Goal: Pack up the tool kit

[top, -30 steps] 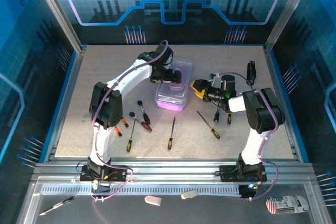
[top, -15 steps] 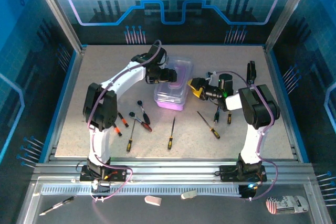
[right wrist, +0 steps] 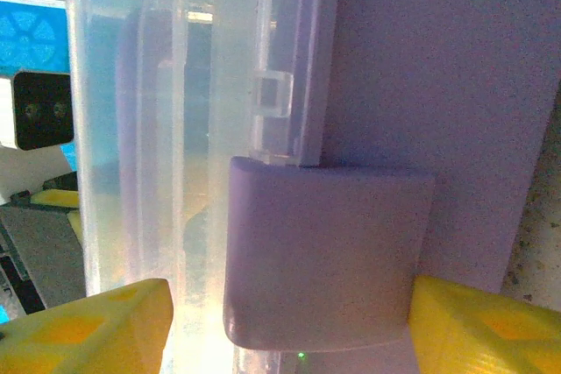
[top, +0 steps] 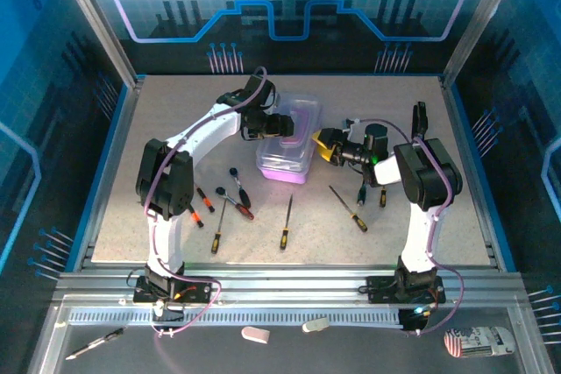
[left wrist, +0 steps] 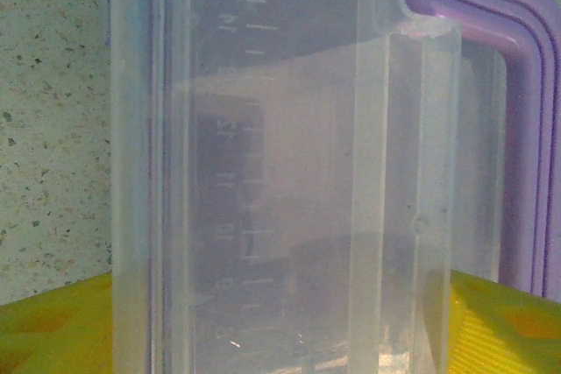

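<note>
- Speckled grey table [top: 456, 234] carries everything.
- Translucent rectangular plastic case [top: 285, 164], purple base, sits at mid-table.
- Left gripper [left wrist: 280, 321] pinches its clear lid across the width.
- Right gripper [right wrist: 289, 326] stands spread around its purple clasp [right wrist: 324, 251].
- Slim black-yellow screwdrivers [top: 286, 223] lie loose in front.

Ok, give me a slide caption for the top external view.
The left gripper and right gripper flank the purple tool case; screwdrivers lie loose on the table.

We count one case [top: 287, 151], roughly nine loose screwdrivers [top: 286, 223] (left cluster too tight to separate cleanly), one black oblong object [top: 420, 120].
</note>
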Robot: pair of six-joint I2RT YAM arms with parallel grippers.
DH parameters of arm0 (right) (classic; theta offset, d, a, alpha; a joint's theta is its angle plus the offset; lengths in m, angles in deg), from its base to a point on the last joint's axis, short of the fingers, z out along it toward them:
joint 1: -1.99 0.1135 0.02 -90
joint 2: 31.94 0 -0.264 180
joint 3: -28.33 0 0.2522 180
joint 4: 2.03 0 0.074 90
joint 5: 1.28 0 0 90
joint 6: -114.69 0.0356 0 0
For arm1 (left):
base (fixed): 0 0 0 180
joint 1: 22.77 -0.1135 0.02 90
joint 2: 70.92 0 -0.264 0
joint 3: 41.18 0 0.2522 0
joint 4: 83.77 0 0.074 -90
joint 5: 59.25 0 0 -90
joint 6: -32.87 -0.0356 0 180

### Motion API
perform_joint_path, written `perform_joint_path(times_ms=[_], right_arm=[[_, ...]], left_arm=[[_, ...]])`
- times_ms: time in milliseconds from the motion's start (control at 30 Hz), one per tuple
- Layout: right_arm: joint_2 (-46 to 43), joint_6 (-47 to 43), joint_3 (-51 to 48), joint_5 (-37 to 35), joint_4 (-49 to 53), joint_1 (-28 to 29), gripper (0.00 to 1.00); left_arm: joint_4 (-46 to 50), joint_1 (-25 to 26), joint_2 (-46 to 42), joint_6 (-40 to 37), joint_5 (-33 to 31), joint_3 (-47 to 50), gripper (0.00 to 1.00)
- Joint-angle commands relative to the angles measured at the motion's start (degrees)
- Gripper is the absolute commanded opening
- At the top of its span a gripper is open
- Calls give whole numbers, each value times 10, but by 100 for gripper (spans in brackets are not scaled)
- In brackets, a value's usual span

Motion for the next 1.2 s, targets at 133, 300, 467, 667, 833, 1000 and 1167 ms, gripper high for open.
perform_joint_path(times_ms=[133,300,467,667,833,1000,1167], right_arm=[[27,112,21,30,-209,14,69],[19,119,34,35,-211,14,68],[2,129,37,37,-222,9,67],[-25,137,35,38,-222,-10,65],[-47,140,22,34,-223,-32,63],[-58,136,2,28,-223,-53,60],[-67,129,-9,22,-220,-63,58]], left_arm=[[66,5,65,31,-84,31,75],[59,5,70,35,-91,42,75],[54,5,78,35,-91,48,74],[47,3,83,39,-111,60,73],[39,-2,90,40,-111,70,72],[39,-2,94,37,-116,72,72],[39,-2,98,36,-122,72,71]])
